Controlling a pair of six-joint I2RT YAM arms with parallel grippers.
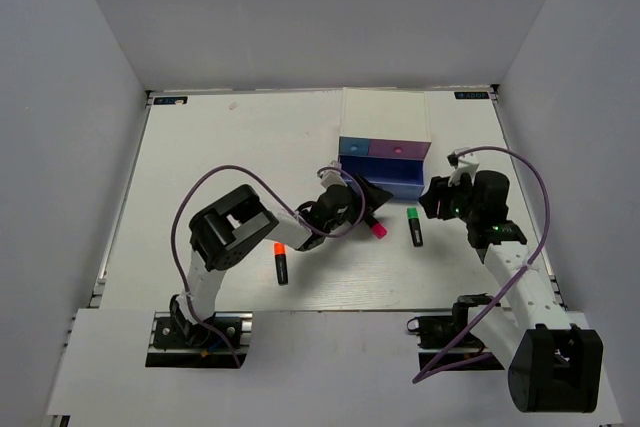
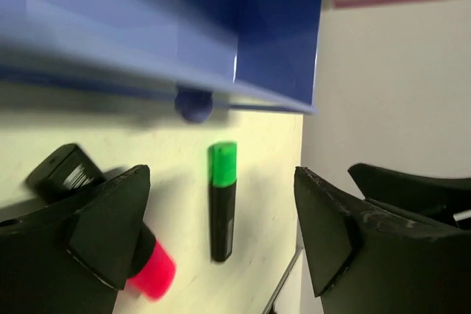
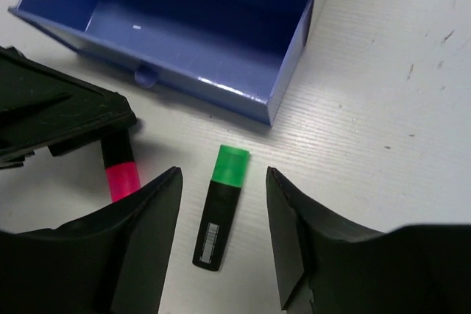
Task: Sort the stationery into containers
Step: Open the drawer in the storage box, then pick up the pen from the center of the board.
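Note:
The blue drawer [image 1: 385, 183] of the white-topped cabinet [image 1: 385, 112] is pulled out, and the right wrist view shows its inside [image 3: 169, 27] empty. The pink drawer [image 1: 402, 148] above it is pushed in. In front of the blue drawer my left gripper [image 1: 366, 203] stands open [image 2: 219, 174], and the pink-capped marker [image 2: 152, 271] lies on the table by its left finger. The green-capped marker [image 3: 221, 215] lies flat on the table, framed between the fingers of my open right gripper [image 3: 223, 172], untouched. The orange-capped marker [image 1: 281, 262] lies farther left.
The two grippers are close together, with the green marker [image 1: 413, 226] and pink marker [image 1: 378, 230] between them. The cabinet stands at the table's back middle. Grey walls enclose the table on three sides. Purple cables loop over both arms.

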